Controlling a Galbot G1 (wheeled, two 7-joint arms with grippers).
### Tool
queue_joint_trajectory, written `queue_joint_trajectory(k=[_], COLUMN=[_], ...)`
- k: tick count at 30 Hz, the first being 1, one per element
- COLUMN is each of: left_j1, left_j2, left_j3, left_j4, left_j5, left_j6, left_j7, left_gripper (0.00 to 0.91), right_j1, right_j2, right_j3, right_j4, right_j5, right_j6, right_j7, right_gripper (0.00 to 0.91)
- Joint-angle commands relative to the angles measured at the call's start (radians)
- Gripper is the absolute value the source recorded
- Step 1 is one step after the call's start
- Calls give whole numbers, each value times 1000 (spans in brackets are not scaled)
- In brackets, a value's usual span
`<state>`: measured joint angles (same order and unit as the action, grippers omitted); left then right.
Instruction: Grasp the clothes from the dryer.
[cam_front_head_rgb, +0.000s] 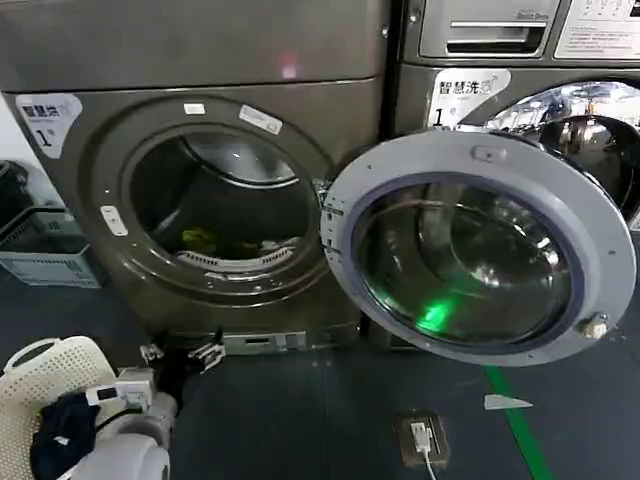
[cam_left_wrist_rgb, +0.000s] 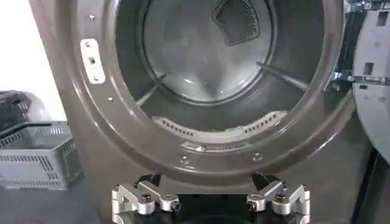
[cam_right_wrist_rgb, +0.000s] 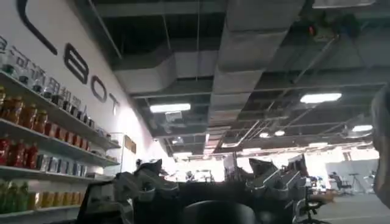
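The head view is dim; a green glare sits low on the glass door (cam_front_head_rgb: 465, 262), and the drum (cam_front_head_rgb: 225, 205) stays shadowed. Ceiling lights (cam_right_wrist_rgb: 320, 97) glow at right in the right wrist view, foreground dark and soft.

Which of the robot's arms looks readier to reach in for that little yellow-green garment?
The left. Its end effector sits open just below the dryer opening, facing the clothes in the drum. The right end effector points away, toward the room's ceiling.
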<state>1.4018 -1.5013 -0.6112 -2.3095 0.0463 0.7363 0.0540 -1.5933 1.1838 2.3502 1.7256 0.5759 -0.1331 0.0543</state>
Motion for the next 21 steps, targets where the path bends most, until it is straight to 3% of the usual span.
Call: queue_joint_trajectory(k=[1,21], left_j1=[1,-1], left_j2=[1,9], left_j3=[-1,0], left_j4=[2,1], left_j5=[2,-9], left_j6=[49,49], left_j7=[1,-5], left_gripper=[907,907], right_j1=[2,15], right_j2=[4,8], right_j3=[-2,-22], right_j4=[3,7], right_j5=[-1,-4], right_j6=[0,-3], right_j7=[-1,0], right_gripper=[907,907])
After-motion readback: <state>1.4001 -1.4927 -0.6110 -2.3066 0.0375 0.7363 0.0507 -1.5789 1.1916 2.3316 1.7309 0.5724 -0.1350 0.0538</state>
